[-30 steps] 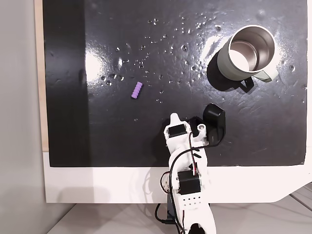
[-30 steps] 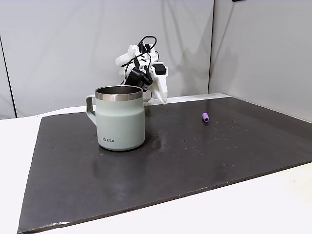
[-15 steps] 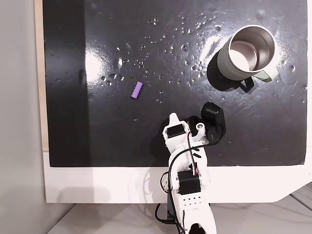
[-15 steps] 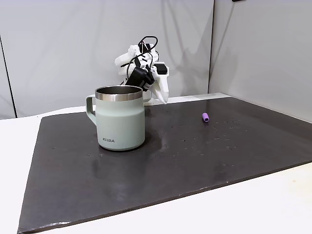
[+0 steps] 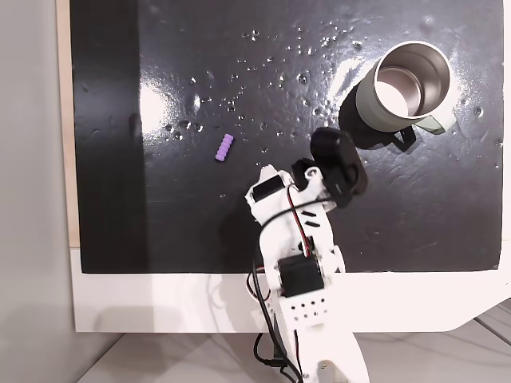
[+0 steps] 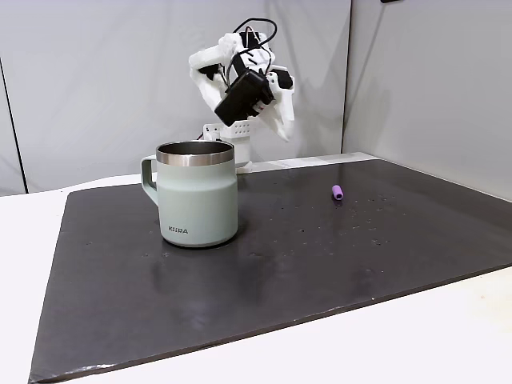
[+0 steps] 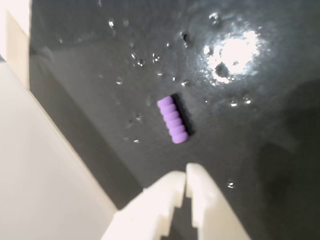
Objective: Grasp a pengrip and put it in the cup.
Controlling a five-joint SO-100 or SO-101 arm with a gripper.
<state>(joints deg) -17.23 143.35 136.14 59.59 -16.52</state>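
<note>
Wrist view: gripper (image 7: pixel 186 175) at bottom centre, fingertips pressed together, empty. The pen grip (image 7: pixel 173 120) lies mid-frame on the dark mat (image 7: pixel 260 150). Fixed view: mug (image 5: pixel 406 86) upper right.

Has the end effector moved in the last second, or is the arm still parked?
Yes. In the side fixed view the end effector has risen from beside the cup rim to well above it, and shifted toward the pengrip.
</note>
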